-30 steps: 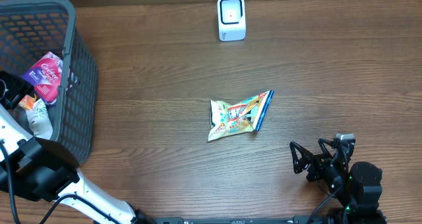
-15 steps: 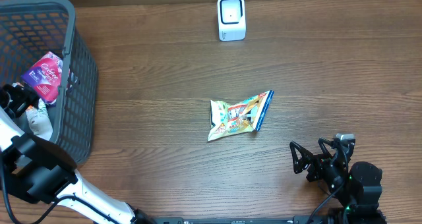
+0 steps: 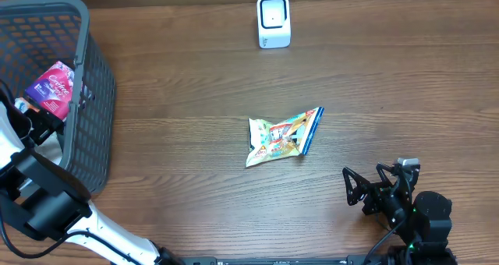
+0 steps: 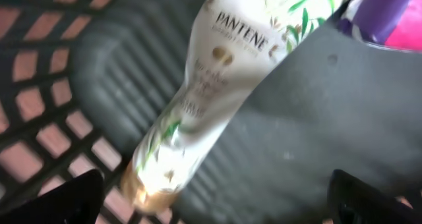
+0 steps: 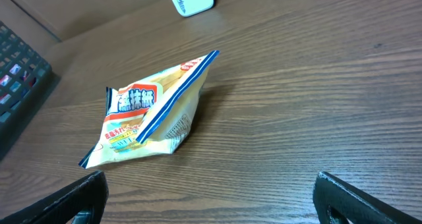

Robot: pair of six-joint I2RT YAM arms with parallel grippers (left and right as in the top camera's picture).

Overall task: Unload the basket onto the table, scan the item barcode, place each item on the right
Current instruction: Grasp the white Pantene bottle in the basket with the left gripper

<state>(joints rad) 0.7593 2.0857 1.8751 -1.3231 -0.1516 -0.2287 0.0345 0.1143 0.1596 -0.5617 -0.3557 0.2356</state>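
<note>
With the left pincer (image 4: 214, 201) spread wide and empty inside the basket (image 4: 59, 59), lower straight onto the Pantene bottle (image 4: 217, 72) lying slantwise just ahead between the fingers, closing across its waist, clear of the purple packet (image 4: 389, 13) ahead-right.

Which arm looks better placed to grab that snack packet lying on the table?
Right. The right gripper is open and close to the snack packet, with its camera facing it. The left gripper is down inside the basket, over a Pantene tube.
</note>
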